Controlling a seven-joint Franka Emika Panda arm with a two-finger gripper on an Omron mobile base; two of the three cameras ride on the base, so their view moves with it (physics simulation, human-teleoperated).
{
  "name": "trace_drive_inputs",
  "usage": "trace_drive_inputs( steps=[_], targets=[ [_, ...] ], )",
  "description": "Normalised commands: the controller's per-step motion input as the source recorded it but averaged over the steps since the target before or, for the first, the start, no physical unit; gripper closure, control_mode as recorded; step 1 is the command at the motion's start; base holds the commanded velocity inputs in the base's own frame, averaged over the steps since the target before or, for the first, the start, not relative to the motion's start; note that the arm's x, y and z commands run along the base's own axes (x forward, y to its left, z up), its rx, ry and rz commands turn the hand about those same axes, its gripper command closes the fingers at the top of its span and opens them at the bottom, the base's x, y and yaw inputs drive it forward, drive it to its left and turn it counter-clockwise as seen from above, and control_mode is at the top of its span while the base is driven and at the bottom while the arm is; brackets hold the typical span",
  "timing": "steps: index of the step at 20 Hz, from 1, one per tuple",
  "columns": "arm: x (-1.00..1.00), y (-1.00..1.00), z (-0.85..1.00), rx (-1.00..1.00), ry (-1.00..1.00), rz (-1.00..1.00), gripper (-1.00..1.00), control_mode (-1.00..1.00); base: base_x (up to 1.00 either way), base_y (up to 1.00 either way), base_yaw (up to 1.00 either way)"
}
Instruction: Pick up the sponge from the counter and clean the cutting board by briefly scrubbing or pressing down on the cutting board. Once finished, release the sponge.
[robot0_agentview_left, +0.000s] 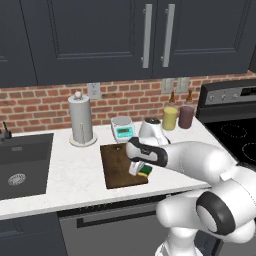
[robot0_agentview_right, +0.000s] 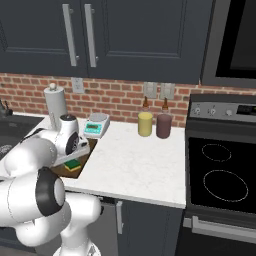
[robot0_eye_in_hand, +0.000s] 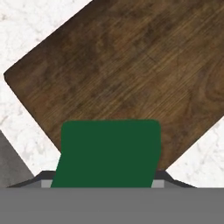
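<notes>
The dark brown cutting board (robot0_agentview_left: 116, 166) lies on the white speckled counter (robot0_agentview_left: 75, 175), in front of the scale. My gripper (robot0_agentview_left: 138, 169) reaches down over the board's right edge and is shut on the sponge (robot0_agentview_left: 145, 171), yellow with a green layer. From the right, the sponge (robot0_agentview_right: 72, 164) sits low against the board (robot0_agentview_right: 86, 150); whether it touches the wood I cannot tell. In the hand view the sponge's green face (robot0_eye_in_hand: 109, 153) covers the fingertips, with the board (robot0_eye_in_hand: 127, 74) and counter (robot0_eye_in_hand: 17, 109) beyond it.
A paper towel holder (robot0_agentview_left: 81, 120) and a kitchen scale (robot0_agentview_left: 122, 128) stand behind the board. A yellow bottle (robot0_agentview_left: 170, 118) and a dark red one (robot0_agentview_left: 186, 116) are at the back right. The sink (robot0_agentview_left: 22, 165) is to the left, the stove (robot0_agentview_left: 235, 132) to the right.
</notes>
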Motion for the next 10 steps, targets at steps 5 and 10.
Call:
trace_drive_inputs(
  steps=[5, 10],
  targets=[
    [0.0, 0.0, 0.0, 0.0, 0.0, 0.0, 1.0, -1.0, 0.0, 0.0, 0.0],
    [0.0, 0.08, -0.04, 0.0, 0.0, 0.0, 1.0, -1.0, 0.0, 0.0, 0.0]
  ],
)
